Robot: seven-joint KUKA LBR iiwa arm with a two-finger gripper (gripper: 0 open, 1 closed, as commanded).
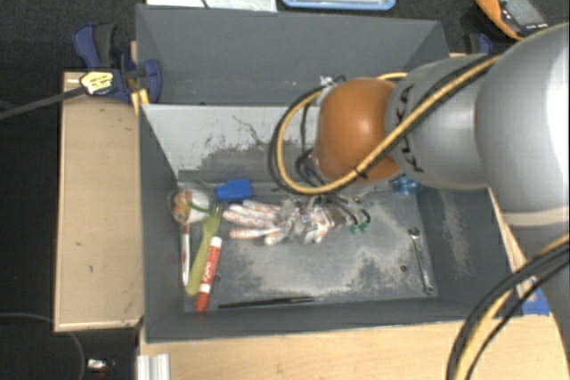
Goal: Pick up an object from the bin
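Arm came in from view-right. Orange cover (356,133) and cables (289,151) at the wrist hid most of the gripper (312,222). Gripper sat low in the bin (294,58), approx. mid-floor. Open or closed: couldn't tell, the cover blocked the view.

Nearest obj: crinkly clear packet (254,222) w/ pinkish contents. It lay flat on the floor and ran view-left from the gripper. Its near end was right at the gripper tip, in a shiny tangle. Couldn't tell contact vs. just beside. No evidence it was held.

Other objs, rel. to gripper:
- blue block (233,190): left and a bit toward the back wall, just beside the packet's far end.
- green tool (203,245): further left, past the packet. It had a yellow-green handle and a separate tool with a round shiny head just left of it.
- marker (207,270): red/white, alongside the green tool, left and toward the front, near the left wall.
- black stick (267,302): thin, lying along the front wall, in front of the gripper and well apart from it.
- green bit (361,228): small, just right of the gripper.
- blue bit (405,185): right, partly under the arm. Kind not made out.
- metal rod (420,261): thin, right and toward the front, well apart, near the right wall.
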